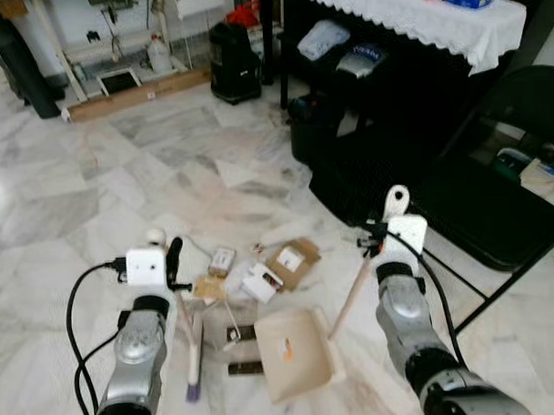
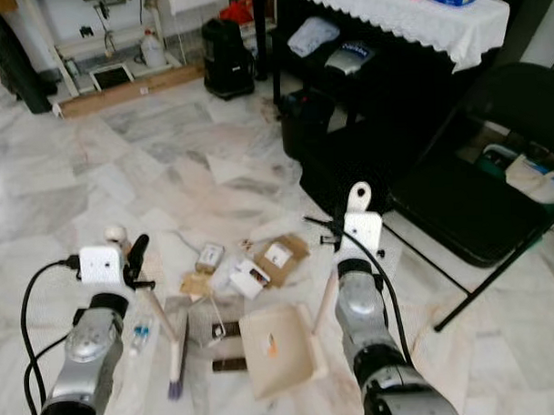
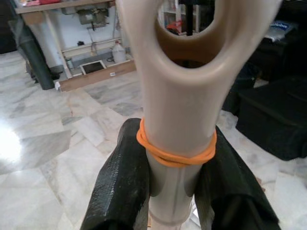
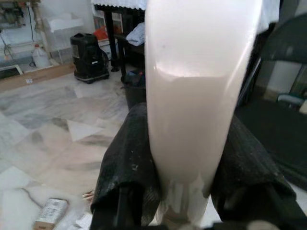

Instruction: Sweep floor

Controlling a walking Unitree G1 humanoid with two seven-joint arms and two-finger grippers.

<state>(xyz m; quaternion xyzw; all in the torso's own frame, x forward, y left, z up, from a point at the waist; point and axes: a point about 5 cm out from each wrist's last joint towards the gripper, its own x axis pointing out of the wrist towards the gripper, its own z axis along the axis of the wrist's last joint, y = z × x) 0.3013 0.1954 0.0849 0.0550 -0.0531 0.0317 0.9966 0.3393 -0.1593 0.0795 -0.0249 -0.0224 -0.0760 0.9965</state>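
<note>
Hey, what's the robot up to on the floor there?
It is sweeping up litter on the marble floor. The left pincer is clamped on a beige broom handle ringed with an orange rubber band; the right pincer grips the dustpan handle. The beige dustpan rests on the floor just short of a heap of small cardboard boxes and scraps.

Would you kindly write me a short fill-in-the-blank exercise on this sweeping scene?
1. The left gripper is shut on the ____ handle.
2. The right gripper is shut on the handle of the ____.
3. An ____ rubber band circles the brush handle.
4. The litter lies on the ____ floor.

Missing: brush; dustpan; orange; marble
</note>
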